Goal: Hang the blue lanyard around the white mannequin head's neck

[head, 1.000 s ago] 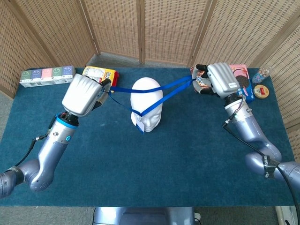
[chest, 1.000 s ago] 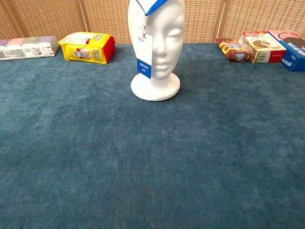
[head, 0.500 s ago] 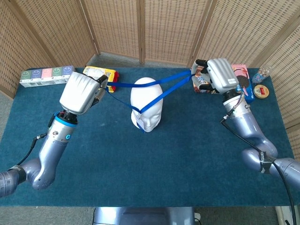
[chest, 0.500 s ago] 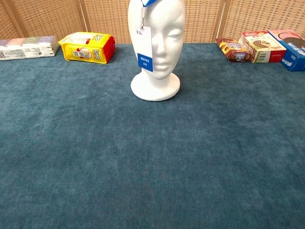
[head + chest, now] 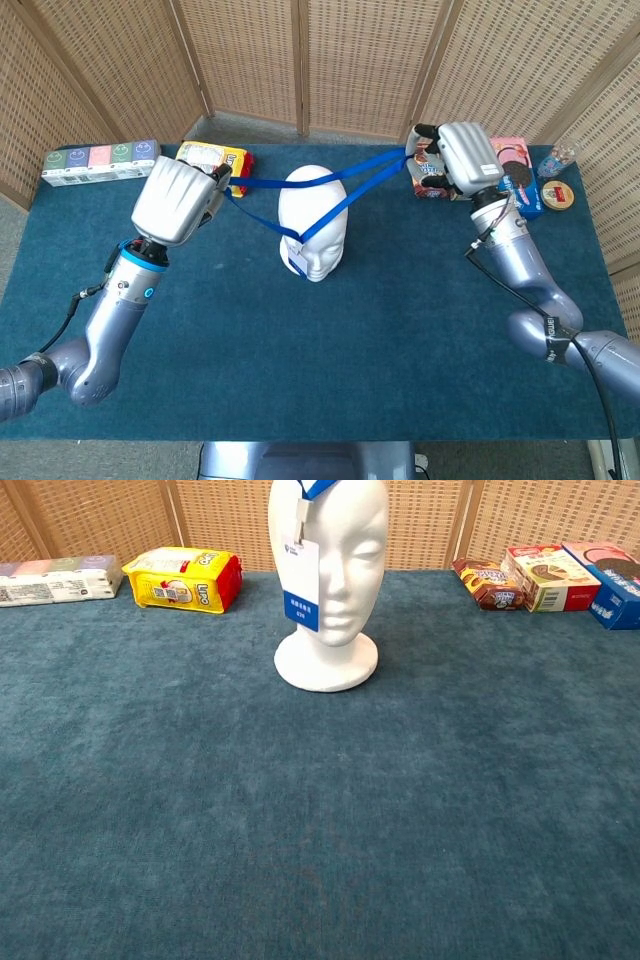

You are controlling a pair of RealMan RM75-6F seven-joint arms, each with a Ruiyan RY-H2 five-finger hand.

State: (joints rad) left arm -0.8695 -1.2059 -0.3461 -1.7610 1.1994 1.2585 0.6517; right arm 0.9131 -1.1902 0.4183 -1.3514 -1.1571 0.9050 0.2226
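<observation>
Both hands, left hand (image 5: 180,200) and right hand (image 5: 462,160), grip the lanyard (image 5: 375,180) stretched wide; lower it evenly past the mannequin head (image 5: 314,225).

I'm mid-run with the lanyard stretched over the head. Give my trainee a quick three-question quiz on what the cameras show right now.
1. True or false: the blue lanyard already rests around the neck of the white mannequin head.
2. Which hands hold the lanyard? A) left only B) right only C) both
3. Fill in: in the chest view, the badge hangs beside the mannequin's ____.

Key
1. False: the strap crosses the top and front of the head, with the loop held up and apart.
2. C: the left hand and right hand each hold one end.
3. Face.
</observation>
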